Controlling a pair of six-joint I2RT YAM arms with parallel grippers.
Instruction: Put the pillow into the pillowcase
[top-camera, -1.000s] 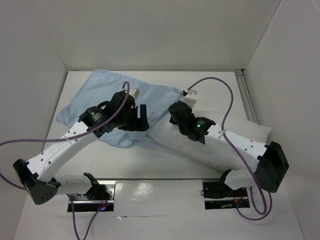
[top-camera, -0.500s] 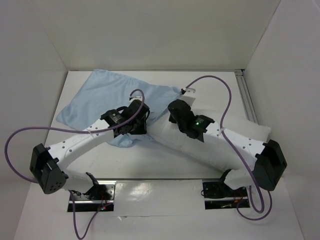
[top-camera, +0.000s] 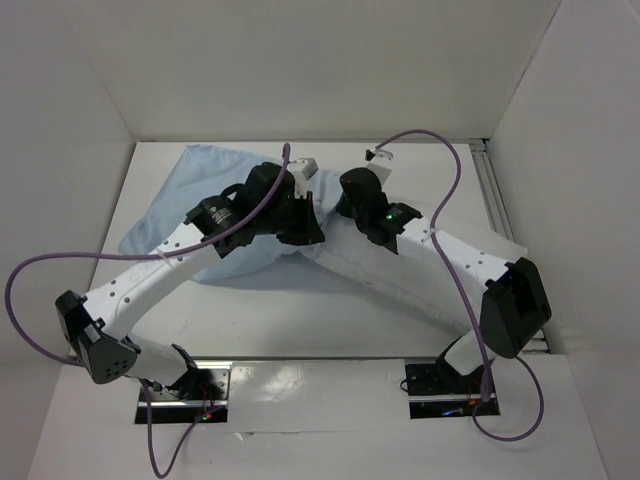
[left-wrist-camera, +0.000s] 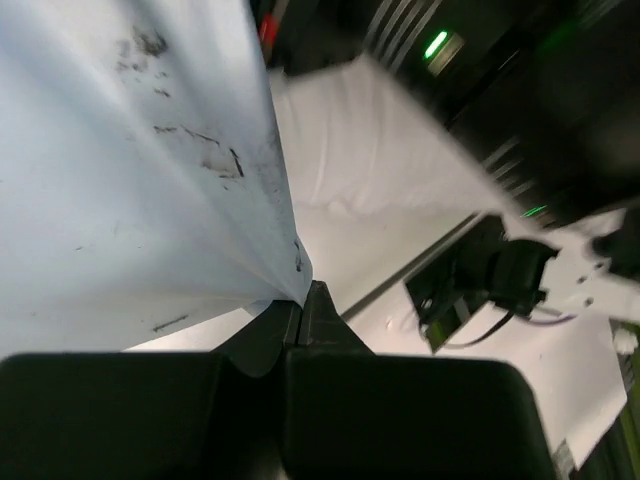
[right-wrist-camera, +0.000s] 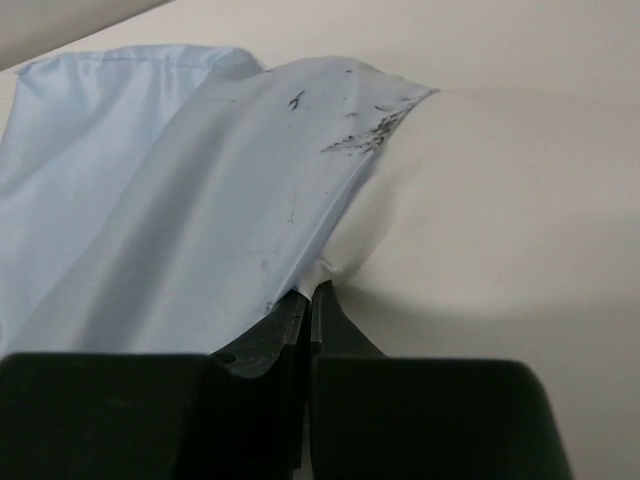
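Observation:
The light blue pillowcase (top-camera: 190, 205) lies bunched at the back left of the table. My left gripper (top-camera: 303, 222) is shut on a fold of its edge; the left wrist view shows the blue pillowcase (left-wrist-camera: 120, 170) pinched at the gripper's (left-wrist-camera: 300, 298) tips. The white pillow (top-camera: 375, 280) stretches from the middle toward the right, under my right arm, and the pillow (left-wrist-camera: 360, 150) also shows in the left wrist view. My right gripper (top-camera: 346, 205) is shut too. In its wrist view the gripper (right-wrist-camera: 315, 290) pinches the pillowcase (right-wrist-camera: 150, 170) hem, held up over the pillow (right-wrist-camera: 385, 215).
White walls close in the table on three sides. A metal rail (top-camera: 495, 190) runs along the back right. Purple cables (top-camera: 440, 170) loop above both arms. The arms' mounting plates (top-camera: 185, 388) sit at the near edge.
My left gripper closed on the pillowcase edge, then rose toward the back, pulling the cloth with it. The right arm shifted back slightly, still shut.

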